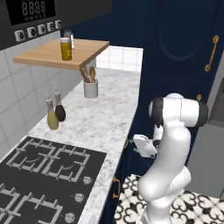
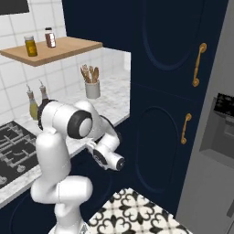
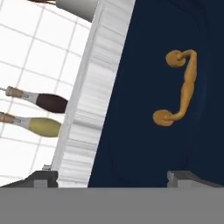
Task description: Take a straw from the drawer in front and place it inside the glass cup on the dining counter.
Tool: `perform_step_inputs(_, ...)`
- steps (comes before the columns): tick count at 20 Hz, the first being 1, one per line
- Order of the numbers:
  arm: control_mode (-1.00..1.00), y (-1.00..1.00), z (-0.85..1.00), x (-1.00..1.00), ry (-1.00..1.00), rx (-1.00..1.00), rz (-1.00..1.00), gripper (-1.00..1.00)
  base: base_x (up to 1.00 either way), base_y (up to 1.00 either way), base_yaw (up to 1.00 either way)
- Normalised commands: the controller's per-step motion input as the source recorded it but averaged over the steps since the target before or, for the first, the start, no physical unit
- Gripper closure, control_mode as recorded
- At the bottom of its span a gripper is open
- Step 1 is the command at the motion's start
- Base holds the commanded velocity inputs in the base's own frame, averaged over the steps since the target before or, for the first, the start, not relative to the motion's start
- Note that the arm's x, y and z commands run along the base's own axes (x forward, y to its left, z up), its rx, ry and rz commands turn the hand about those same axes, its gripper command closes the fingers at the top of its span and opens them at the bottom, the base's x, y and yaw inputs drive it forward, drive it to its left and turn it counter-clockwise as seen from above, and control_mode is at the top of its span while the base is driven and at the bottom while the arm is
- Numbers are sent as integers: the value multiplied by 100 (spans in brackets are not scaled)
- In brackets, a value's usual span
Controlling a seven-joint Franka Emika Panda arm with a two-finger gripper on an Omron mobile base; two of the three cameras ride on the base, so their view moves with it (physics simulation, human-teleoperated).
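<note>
The drawer is a navy blue front under the marble worktop edge, and it is shut. Its brass handle lies just ahead of my gripper. Both dark fingertips stand far apart with nothing between them, so the gripper is open and apart from the handle. From the left base view, my white hand points at the cabinet face below the counter edge, close to a brass handle. The straw, the glass cup and the dining counter are out of view.
The marble worktop carries a black gas hob, two oil bottles and a utensil crock. A wooden shelf hangs above. Tall navy cabinets and a grey fridge stand to the right.
</note>
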Motion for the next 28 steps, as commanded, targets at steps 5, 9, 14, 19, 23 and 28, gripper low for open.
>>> perform_step_inputs(5, -100, -21, -33, 38, 0, 12, 0, -100, 0, 0, 0)
perform_step_inputs(9, -100, -4, -35, 36, 0, 8, 0, -100, 0, 0, 0)
perform_step_inputs(14, -100, 1, -27, 41, 0, 1, 0, -100, 0, 0, 0)
perform_step_inputs(19, -100, 7, -18, 54, 1, 0, 0, -100, 0, 0, 0)
perform_step_inputs(23, -100, 26, -18, 46, 2, 0, 0, -100, 0, 0, 0)
perform_step_inputs(28, -100, 30, -25, 38, 4, 0, 0, -100, 0, 0, 0)
